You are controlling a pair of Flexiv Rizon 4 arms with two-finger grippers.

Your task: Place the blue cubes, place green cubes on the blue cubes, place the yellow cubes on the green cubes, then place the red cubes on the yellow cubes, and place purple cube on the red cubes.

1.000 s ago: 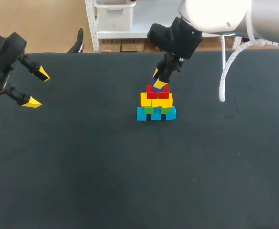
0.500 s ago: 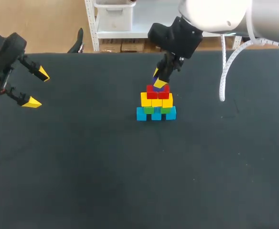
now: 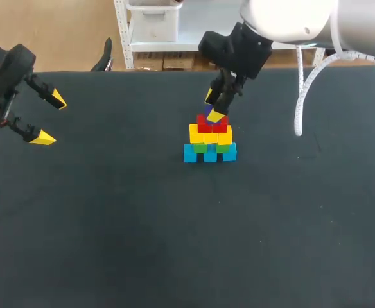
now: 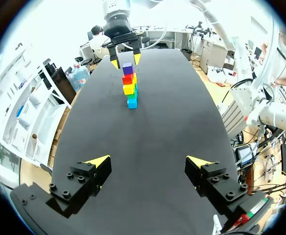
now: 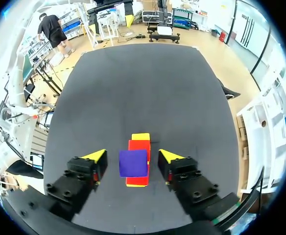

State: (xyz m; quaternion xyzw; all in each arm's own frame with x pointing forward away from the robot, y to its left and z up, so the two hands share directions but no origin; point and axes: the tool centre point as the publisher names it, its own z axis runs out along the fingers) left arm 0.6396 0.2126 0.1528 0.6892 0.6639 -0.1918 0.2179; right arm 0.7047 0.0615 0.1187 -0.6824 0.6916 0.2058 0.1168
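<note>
The right claw [image 3: 212,106] has spread wider than a moment ago and grips nothing. The purple cube [image 5: 133,163] sits free between its fingers on the red cubes [image 3: 219,126], mid-tabletop [image 3: 174,244]. The left claw [image 3: 49,117] stays wide apart and empty, well away.
</note>
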